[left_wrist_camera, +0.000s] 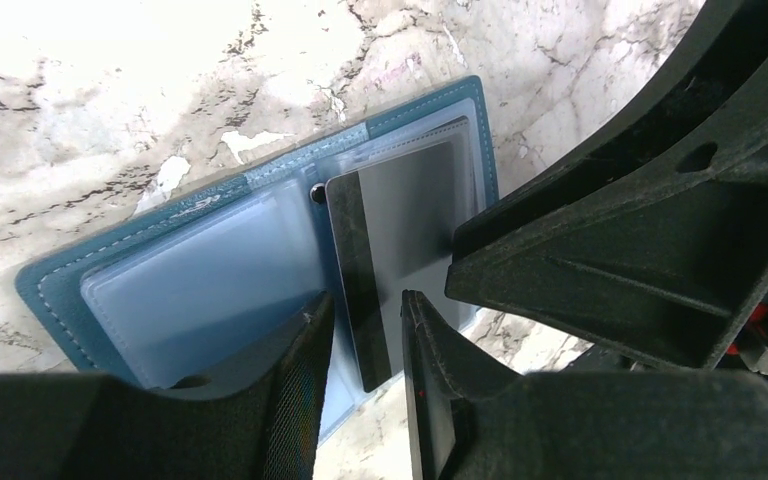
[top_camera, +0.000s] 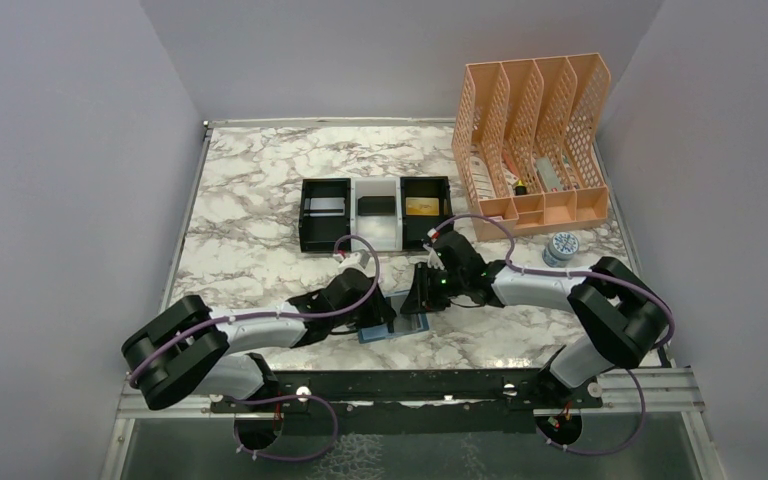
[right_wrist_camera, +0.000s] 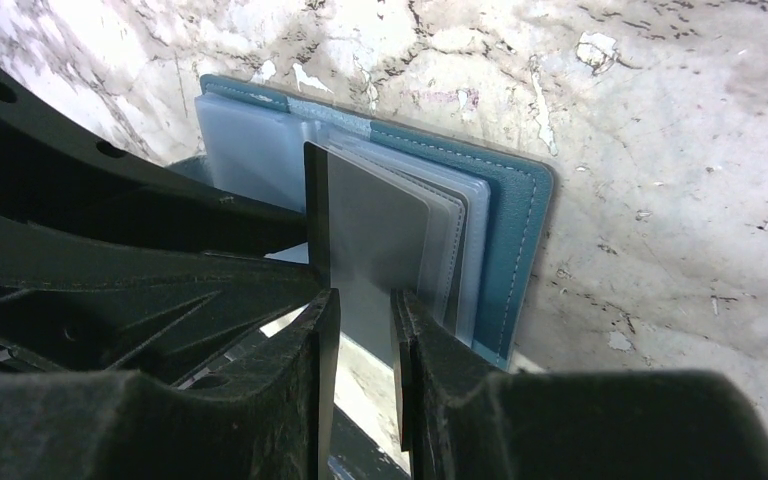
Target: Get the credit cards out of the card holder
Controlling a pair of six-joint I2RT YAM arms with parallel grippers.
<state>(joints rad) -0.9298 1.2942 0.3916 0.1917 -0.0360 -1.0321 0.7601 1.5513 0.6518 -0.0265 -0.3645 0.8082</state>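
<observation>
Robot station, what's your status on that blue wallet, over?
Left gripper and right gripper both part open, tips at the silvery-grey plastic card. Card partly out of the open teal-blue bifold card holder. Grippers crowd each other.

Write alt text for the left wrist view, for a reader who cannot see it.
An open blue card holder lies on a marble table, with a grey card with a dark stripe partly out of its right-hand pocket. The left gripper hangs open at the card's near edge.
</observation>
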